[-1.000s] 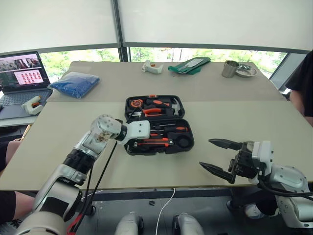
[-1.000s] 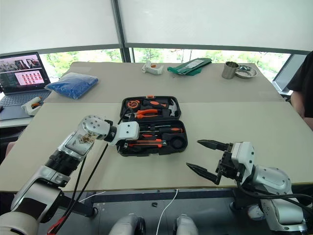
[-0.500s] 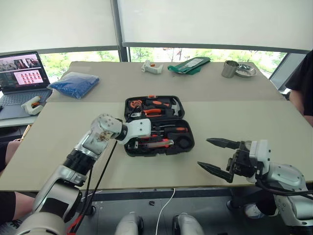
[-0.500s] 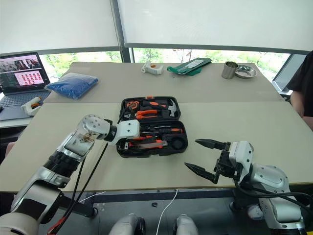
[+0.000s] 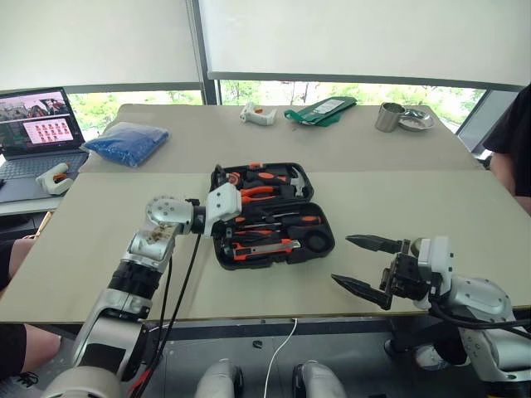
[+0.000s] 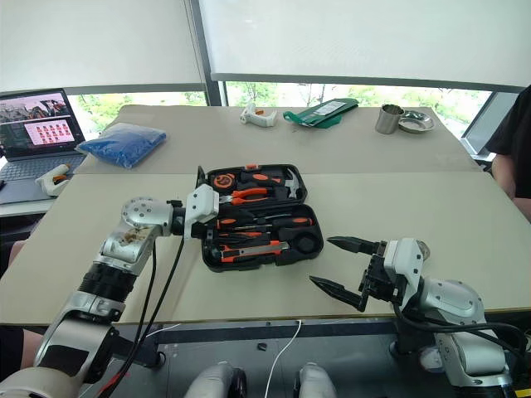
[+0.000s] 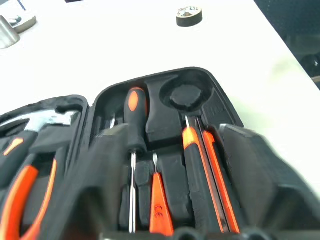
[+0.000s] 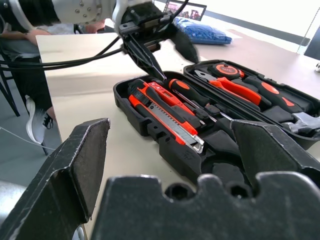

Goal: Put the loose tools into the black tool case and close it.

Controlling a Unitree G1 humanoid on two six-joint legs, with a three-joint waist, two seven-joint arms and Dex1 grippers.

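Open black tool case [image 5: 274, 217] lies on a beige table [image 5: 415, 207].

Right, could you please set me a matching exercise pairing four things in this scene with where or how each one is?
Things:
1. black tool case
2. metal cup
3. blue bag
4. right claw

Places or states:
A. far back, on the right
B. open and empty
C. lying open in the middle, tools inside
D. back left, beside the laptop

Pairs: 1-C, 2-A, 3-D, 4-B

case [image 5: 274, 220]: mid-table | tools [image 5: 261, 245]: in case | tape roll [image 7: 189, 16]: on table, right of case
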